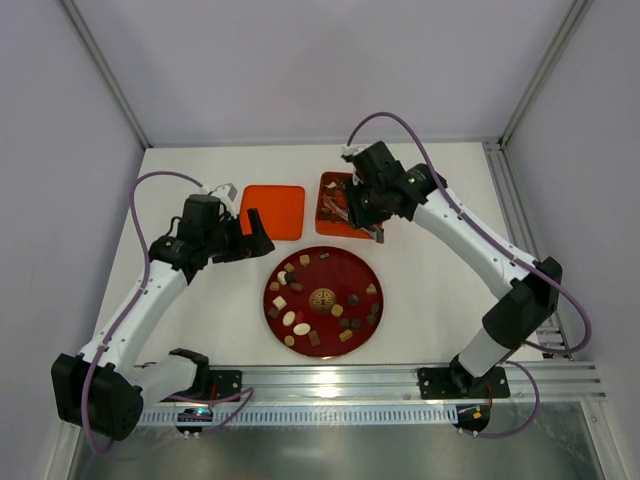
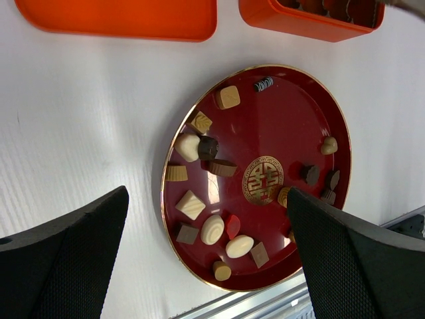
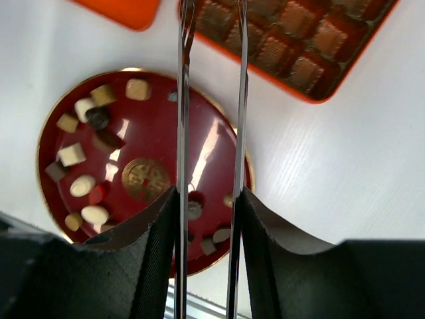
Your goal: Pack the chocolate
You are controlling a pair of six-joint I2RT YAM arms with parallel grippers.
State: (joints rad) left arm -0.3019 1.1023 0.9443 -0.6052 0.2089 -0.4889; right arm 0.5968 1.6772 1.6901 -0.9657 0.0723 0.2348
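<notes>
Several chocolates (image 1: 296, 303) in brown, tan and cream lie scattered on the dark red plate (image 1: 322, 262); they also show in the left wrist view (image 2: 212, 229) and the right wrist view (image 3: 83, 185). The orange gridded tray (image 1: 330, 190) has empty brown cells (image 3: 299, 46). My right gripper (image 1: 373, 215) hovers over the tray's near edge, shut on metal tweezers (image 3: 182, 133). The tweezers' two arms stand apart and their tips run out of view. My left gripper (image 2: 206, 266) is open and empty, above the table left of the plate.
An orange lid (image 1: 273, 211) lies flat left of the tray, also in the left wrist view (image 2: 119, 16). A gold emblem (image 2: 263, 179) marks the plate's centre. A metal rail (image 1: 400, 380) runs along the near table edge. Grey walls enclose the table.
</notes>
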